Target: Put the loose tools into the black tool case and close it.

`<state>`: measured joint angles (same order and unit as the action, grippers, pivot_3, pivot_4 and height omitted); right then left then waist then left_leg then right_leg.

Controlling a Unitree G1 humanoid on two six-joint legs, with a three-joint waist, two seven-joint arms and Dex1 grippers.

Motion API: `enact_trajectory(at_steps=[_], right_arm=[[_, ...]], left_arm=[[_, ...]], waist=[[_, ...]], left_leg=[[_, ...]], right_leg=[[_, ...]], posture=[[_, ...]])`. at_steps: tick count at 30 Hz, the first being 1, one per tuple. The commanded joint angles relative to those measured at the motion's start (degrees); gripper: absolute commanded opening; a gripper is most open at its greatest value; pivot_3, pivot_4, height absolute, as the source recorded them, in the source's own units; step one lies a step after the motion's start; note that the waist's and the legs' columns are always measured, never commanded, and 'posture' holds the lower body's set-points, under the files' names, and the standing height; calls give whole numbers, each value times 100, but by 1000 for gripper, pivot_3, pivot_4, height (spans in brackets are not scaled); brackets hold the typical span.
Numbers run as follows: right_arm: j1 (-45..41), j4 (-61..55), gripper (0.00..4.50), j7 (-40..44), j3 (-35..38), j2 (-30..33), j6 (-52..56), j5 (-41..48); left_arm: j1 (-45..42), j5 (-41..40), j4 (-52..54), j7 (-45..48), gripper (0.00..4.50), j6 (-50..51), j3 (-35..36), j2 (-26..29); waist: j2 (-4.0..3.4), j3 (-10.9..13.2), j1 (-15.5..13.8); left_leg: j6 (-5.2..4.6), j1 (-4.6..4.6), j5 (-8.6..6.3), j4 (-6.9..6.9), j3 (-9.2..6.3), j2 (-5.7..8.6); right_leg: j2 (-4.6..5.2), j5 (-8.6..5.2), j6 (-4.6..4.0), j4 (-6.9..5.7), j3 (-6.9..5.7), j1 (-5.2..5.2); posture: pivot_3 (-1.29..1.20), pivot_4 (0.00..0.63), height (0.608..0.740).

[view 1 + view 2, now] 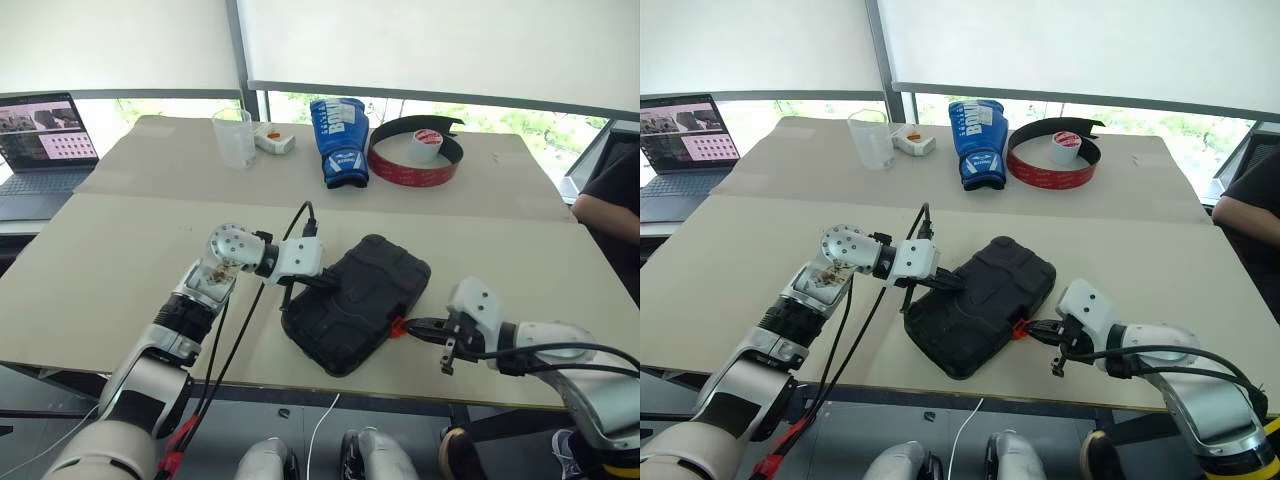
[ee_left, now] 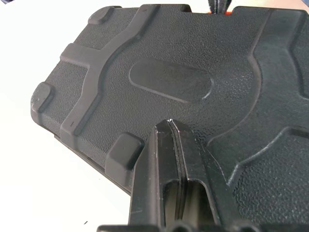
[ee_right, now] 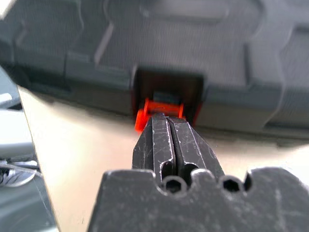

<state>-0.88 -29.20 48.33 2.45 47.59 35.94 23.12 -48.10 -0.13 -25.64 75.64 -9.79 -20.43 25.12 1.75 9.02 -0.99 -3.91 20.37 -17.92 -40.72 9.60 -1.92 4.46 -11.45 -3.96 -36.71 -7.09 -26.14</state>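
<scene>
The black tool case (image 1: pixel 365 300) lies closed on the table near its front edge. My left gripper (image 1: pixel 330 283) is shut, its tips resting on the case's lid (image 2: pixel 169 82) near the left side. My right gripper (image 1: pixel 410 325) is shut too, with its fingertips (image 3: pixel 168 121) up against the small orange latch (image 3: pixel 143 116) on the case's front wall. The latch (image 1: pixel 399 326) sticks out toward the right gripper. The loose tools are out of view.
At the back of the table stand a blue boxing glove (image 1: pixel 338 140), a red-black band (image 1: pixel 400 172) around a white tape roll (image 1: pixel 427 146), a clear cup (image 1: pixel 234 138) and a small white object (image 1: pixel 273 141). A laptop (image 1: pixel 45 140) is far left; a person's arm (image 1: pixel 610 210) is far right.
</scene>
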Motion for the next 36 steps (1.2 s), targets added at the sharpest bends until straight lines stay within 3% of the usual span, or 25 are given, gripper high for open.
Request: enact_trajectory(at_steps=[1, 4, 9, 18, 30, 36], right_arm=[[209, -321, 33, -28, 667, 5, 85, 368], [446, -390, 33, -79, 809, 19, 147, 401], [770, -301, 33, -135, 304, 8, -45, -5], [-254, 475, 33, -447, -599, -498, -155, -580], [-1348, -294, 33, -442, -459, -745, 838, 91], [-1502, -259, 33, -418, -624, -769, 968, -45]], left_arm=[[128, 240, -195, 49, 0, 69, -187, 68], [126, 235, -217, 45, 0, 56, -183, 55], [90, 237, -258, 42, 0, 19, -202, -6], [-16, 261, -347, 63, 0, -45, -231, -136], [29, 303, -445, 40, 0, -130, -263, -214], [31, 350, -527, 27, 0, -203, -280, -287]], waist=[[0, 0, -1], [0, 0, 1], [0, 0, 0], [-1, -1, -5], [-1, -1, 45], [-1, -1, 88]], left_leg=[[0, 0, 0, 0, -1, 0], [-1, 0, -1, 0, 0, 0], [-4, 0, -4, 1, -2, -1], [-17, 4, -12, -2, 0, 2], [-10, 7, -8, -3, 0, 1], [-5, 5, -6, 2, -1, -2]], right_leg=[[0, 0, 0, 0, 0, 0], [0, 0, 1, -1, 1, 0], [0, 0, 2, 1, 0, 0], [3, 2, 8, 4, 1, -1], [2, 3, 10, 0, 1, -6], [-2, 3, 10, -1, 1, -7]], posture=[[0, 150, 727], [0, 150, 727], [0, 150, 727], [0, 150, 727], [0, 150, 727], [0, 150, 727]])
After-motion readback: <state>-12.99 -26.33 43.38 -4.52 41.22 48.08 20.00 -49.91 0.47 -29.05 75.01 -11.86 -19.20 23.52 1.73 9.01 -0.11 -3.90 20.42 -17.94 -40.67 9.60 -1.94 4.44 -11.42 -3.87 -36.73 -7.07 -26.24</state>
